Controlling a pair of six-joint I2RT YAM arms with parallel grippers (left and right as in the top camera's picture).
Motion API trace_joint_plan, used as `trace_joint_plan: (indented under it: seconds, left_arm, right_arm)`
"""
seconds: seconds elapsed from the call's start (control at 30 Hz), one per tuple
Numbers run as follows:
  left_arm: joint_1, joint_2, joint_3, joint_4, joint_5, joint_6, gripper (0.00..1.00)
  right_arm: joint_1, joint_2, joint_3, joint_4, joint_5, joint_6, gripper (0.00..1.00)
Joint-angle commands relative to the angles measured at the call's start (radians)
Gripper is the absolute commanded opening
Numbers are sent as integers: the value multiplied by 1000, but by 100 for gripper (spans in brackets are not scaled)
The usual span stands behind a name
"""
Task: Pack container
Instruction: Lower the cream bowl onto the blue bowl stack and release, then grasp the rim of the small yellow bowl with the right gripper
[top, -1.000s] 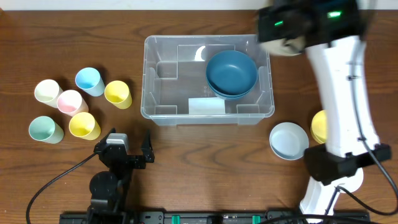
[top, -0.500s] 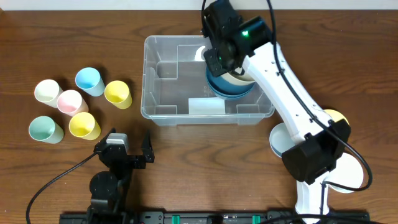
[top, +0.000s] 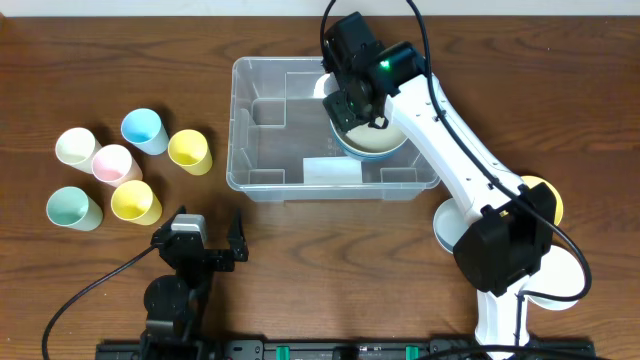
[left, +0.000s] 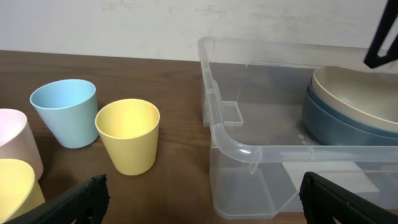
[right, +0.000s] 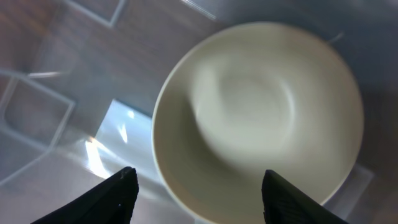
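The clear container (top: 243, 150) stands mid-table, and the left wrist view shows its near corner (left: 231, 142). At its right end a cream bowl (top: 372, 140) lies on stacked blue bowls (left: 339, 121). My right gripper (top: 352, 100) hangs just above that bowl with its jaws open. In the right wrist view the cream bowl (right: 261, 112) lies below the gripper (right: 202, 199), and its near rim runs between the spread fingertips (right: 118, 193), apart from them. My left gripper (top: 205, 250) rests open near the front edge, facing the container (left: 202, 199).
Several cups stand left of the container: blue (top: 142, 128), yellow (top: 189, 150), pink (top: 112, 163), cream (top: 76, 147), green (top: 72, 208), and another yellow (top: 135, 201). A light-blue bowl (top: 455, 222) and a yellow bowl (top: 545, 195) sit at the right, partly under my right arm.
My right arm swung in from the far right with the cream bowl. It opened its jaws over the container, leaving the bowl on the blue bowls. The left arm has not moved.
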Motion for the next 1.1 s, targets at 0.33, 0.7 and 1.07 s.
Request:
trace_joint_plan:
  seconds: [0.33, 0.7, 1.07]
  left_arm:
    - [4, -6, -17, -32, 7, 2, 98]
    - [4, -6, -17, -32, 7, 2, 98]
    - [4, -6, -17, -32, 7, 2, 98]
  right_arm:
    - [-119, -111, 264, -314, 27, 103, 65]
    - [-488, -122, 250, -470, 8, 173, 68]
    - [-691, -122, -149, -310, -110, 209, 66]
